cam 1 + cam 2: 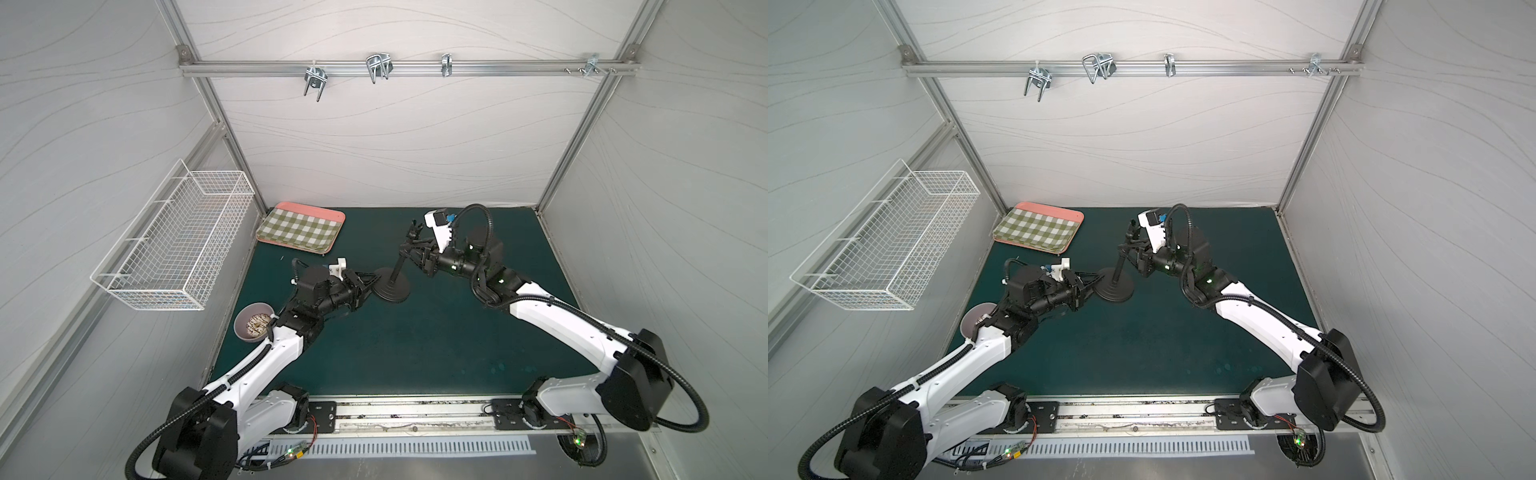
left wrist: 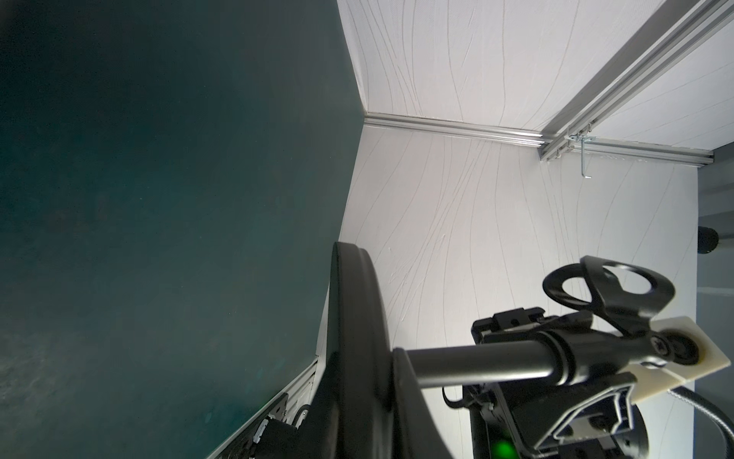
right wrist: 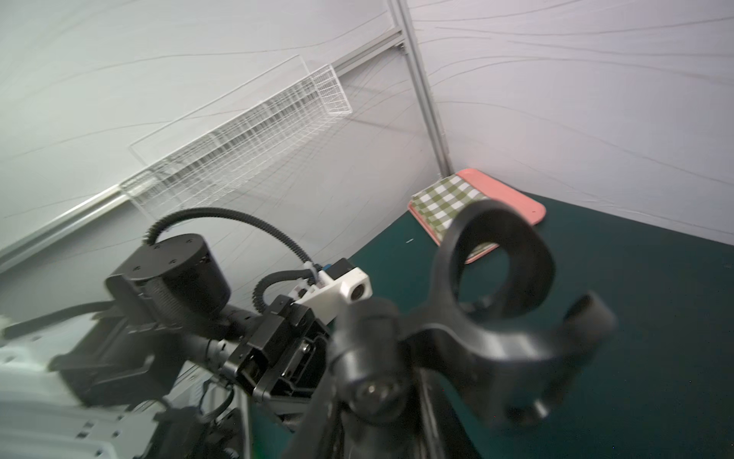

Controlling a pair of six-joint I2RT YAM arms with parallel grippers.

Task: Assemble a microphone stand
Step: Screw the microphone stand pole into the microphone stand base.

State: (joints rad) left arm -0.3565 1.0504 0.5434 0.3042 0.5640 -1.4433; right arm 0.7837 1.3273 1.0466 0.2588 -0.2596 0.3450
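At the left, the left end effector (image 1: 362,286) is closed tight on the rim of the base (image 1: 395,294). This is the round black disc of the microphone stand, and it sits near the middle of the green worktop (image 1: 415,353). From the hub of the disc the rod (image 1: 398,270) rises, leaning toward the right arm, with the clip (image 1: 414,230) on its upper end. Further right, the right end effector (image 1: 409,254) has its jaws narrow around the top part of the rod, just under the clip. In the left wrist view they seem to press on it, though the right wrist view is too blurred to confirm this.

The step in hand is, I judge, to fix the rod into the base. To do it well, the left arm should hold the disc without letting it turn. The right arm should bring the rod straight over the hub before twisting, because a tilted rod may jam.

No brand, label or writing can be read on any part.
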